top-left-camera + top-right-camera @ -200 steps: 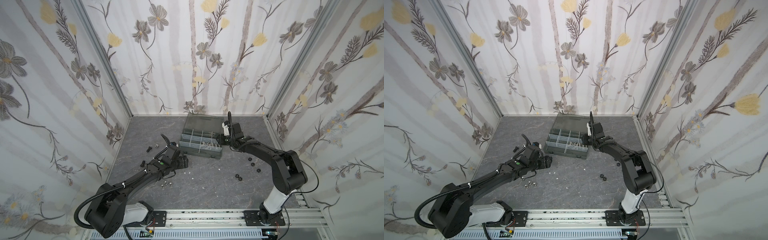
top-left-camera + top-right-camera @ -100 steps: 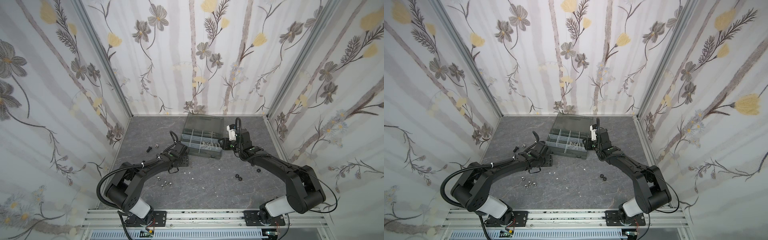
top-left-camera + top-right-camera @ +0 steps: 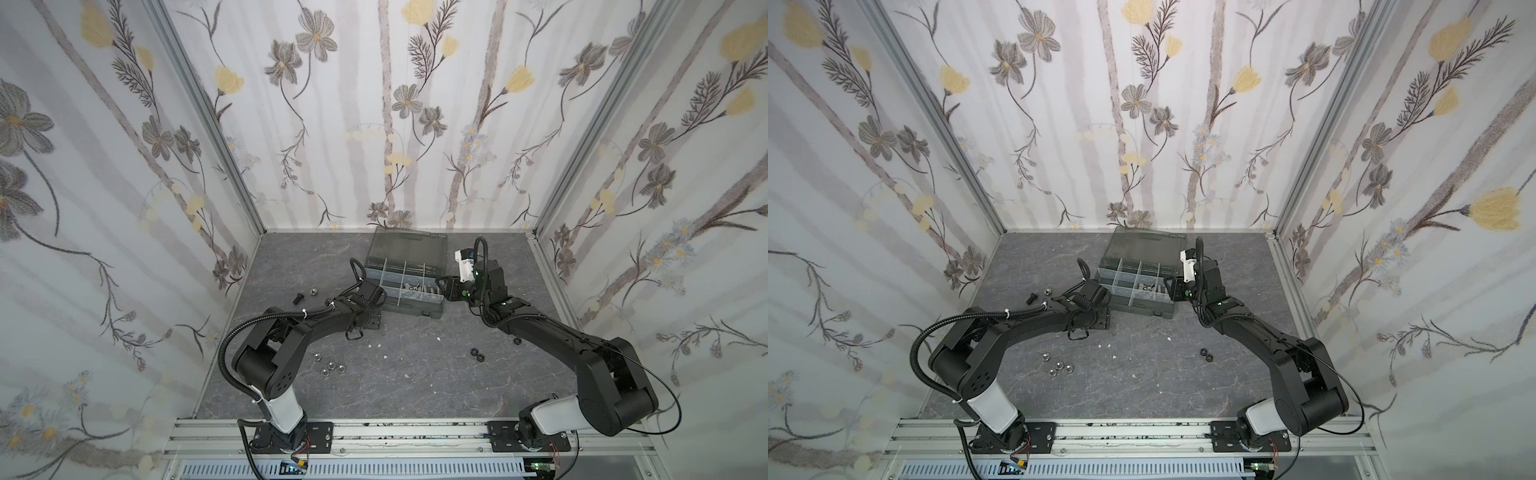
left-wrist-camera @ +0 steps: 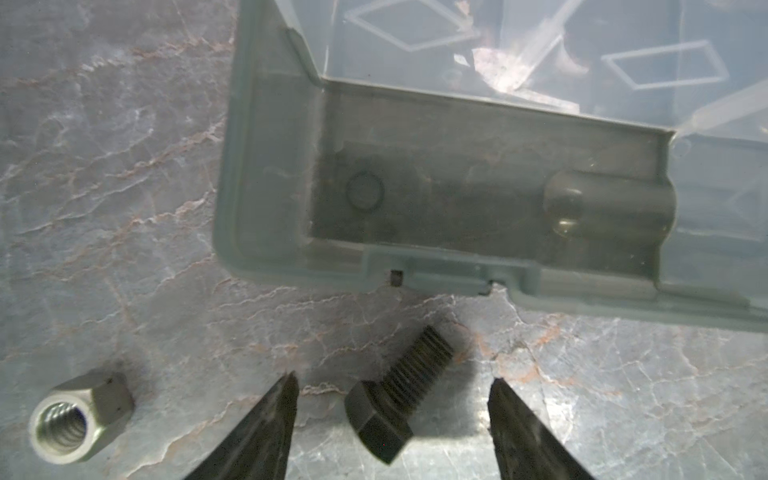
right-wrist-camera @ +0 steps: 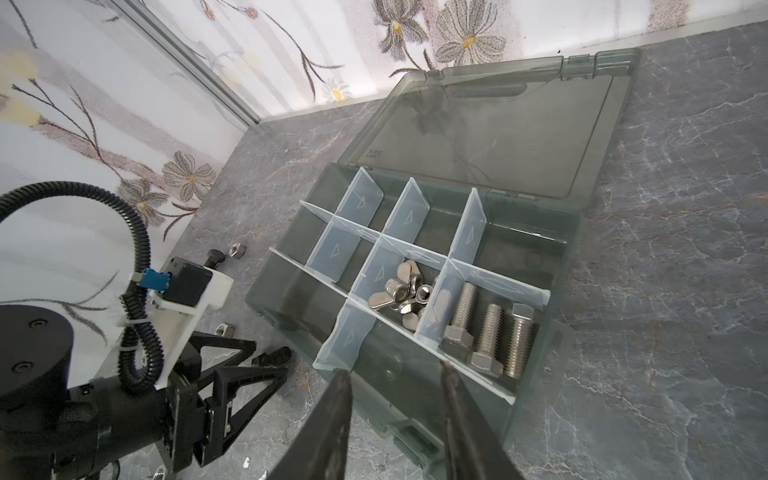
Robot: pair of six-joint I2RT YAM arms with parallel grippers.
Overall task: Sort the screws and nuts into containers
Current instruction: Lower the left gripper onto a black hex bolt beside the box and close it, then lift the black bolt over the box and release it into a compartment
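One black screw (image 4: 395, 399) lies flat beside the open case (image 4: 266, 166). Three silver screws (image 5: 490, 332) share one compartment (image 5: 498, 286), wing nuts (image 5: 395, 291) the next.

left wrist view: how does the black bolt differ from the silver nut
The black bolt is dark; the silver nut is bright. The bolt has a hex head and a threaded shank; the nut is a hex block threaded inside its hole. The bolt lies between the open fingers of the left gripper; the nut lies outside them. Both rest on the tabletop, outside the organizer case.
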